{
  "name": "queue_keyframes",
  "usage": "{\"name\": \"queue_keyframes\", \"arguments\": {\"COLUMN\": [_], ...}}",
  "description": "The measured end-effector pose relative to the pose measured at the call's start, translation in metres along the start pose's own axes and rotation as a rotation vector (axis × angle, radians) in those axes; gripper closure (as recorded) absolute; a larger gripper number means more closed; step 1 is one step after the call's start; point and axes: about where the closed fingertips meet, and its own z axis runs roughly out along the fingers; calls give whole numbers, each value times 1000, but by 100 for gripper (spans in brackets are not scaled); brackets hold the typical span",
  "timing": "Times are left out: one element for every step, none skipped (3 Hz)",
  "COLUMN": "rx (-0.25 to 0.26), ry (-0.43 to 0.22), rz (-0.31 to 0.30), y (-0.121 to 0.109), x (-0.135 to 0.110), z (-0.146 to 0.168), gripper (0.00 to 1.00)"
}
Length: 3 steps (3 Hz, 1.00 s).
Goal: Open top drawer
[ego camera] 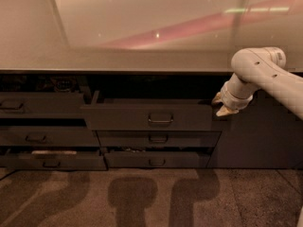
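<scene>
The top drawer (123, 117) is a wide dark grey front with one central loop handle (160, 119), in the middle column just under the counter. It stands pulled out, forward of the fronts below it. My gripper (220, 105) is at the drawer front's upper right corner, at its top edge, well right of the handle. The white arm (265, 74) comes in from the right.
The counter top (118, 63) overhangs the drawers. Two slimmer drawers (158, 139) sit below the top one, the lowest (156, 161) slightly out. Left-column drawers (38, 105) are partly open. A dark panel (255, 141) is on the right, carpet (142, 197) below.
</scene>
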Motion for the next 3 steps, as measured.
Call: {"name": "queue_keyframes", "arguments": {"rx": [1,1,2], "ry": [0,0,-1], "rz": [-5,-5,-9], "y": [6,6,13], "x": [0,0,0], "z": [1,-1,0], "gripper": [100,100,100]}}
